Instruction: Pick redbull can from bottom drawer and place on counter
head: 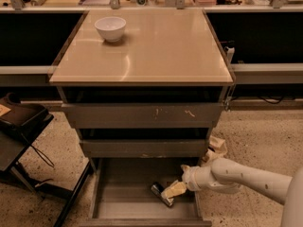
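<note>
I read the gripper (172, 191) inside the bottom drawer (118, 207), against the lying redbull can (159, 193); it was open.

We see a glossy beige desk (156, 51) carrying a white bowl (110, 28). The bottom drawer (125, 198) is plain grey, the upper drawer fronts (142, 115) grey with pale scuffs. The redbull can (157, 191) looks dark with silver (its rim shines). The cream-yellow gripper (174, 189), on a white arm (246, 178), sits in this drawer right at the can. The floor (265, 136) is speckled beige.
</note>
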{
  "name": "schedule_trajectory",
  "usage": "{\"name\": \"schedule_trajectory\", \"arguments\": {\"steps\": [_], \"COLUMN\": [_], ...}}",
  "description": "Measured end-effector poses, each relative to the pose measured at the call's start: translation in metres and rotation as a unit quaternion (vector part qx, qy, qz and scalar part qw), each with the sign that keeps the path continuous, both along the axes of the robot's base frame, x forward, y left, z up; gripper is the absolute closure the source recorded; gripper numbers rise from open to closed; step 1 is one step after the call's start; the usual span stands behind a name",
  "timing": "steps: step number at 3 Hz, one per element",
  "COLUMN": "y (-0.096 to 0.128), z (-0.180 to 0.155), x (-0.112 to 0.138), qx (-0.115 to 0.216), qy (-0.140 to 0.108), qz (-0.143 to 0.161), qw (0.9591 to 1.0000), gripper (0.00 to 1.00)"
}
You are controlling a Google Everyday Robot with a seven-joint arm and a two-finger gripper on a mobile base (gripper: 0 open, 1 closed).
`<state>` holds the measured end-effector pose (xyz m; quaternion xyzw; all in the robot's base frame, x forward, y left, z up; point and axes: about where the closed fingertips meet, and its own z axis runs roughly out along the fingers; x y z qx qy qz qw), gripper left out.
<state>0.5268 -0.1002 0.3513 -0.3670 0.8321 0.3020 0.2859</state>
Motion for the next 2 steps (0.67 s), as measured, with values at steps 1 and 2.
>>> {"name": "schedule_trajectory", "arguments": {"steps": [1,2], "y": [0.000,0.001], "z": [0.000,-0.028], "x": [-0.001,0.018], "qx": [0.000,-0.001], "qy": [0.001,-0.008], "qz": [0.001,-0.019], "qw": [1.0000,0.9998], "gripper": [0.00,0.00]}}
